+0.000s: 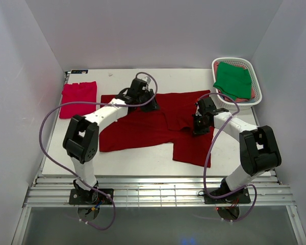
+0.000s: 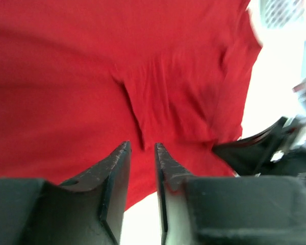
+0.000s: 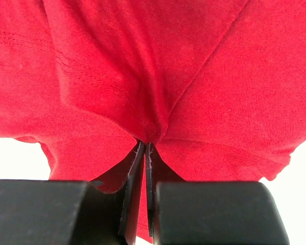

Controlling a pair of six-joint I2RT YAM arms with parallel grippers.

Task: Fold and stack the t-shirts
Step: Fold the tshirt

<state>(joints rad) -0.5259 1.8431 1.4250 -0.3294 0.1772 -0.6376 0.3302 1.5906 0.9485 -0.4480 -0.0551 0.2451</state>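
Note:
A large dark red t-shirt point(image 1: 137, 131) lies spread across the middle of the table, its right part folded over itself. My left gripper point(image 1: 152, 104) hovers at the shirt's far edge. In the left wrist view this gripper point(image 2: 142, 145) is open, a narrow empty gap between its fingers, with the red cloth point(image 2: 66, 76) just beyond the tips. My right gripper point(image 1: 200, 127) is shut on a pinched fold of the same shirt, and the cloth point(image 3: 219, 76) bunches up at its tips point(image 3: 145, 144). A pinkish-red t-shirt point(image 1: 78, 98) lies folded at the far left. A green t-shirt point(image 1: 233, 79) rests in the basket.
The white slotted basket point(image 1: 258, 93) stands at the far right corner, close behind my right arm. White walls enclose the table on three sides. My right arm's dark body point(image 2: 265, 153) shows at the right edge of the left wrist view.

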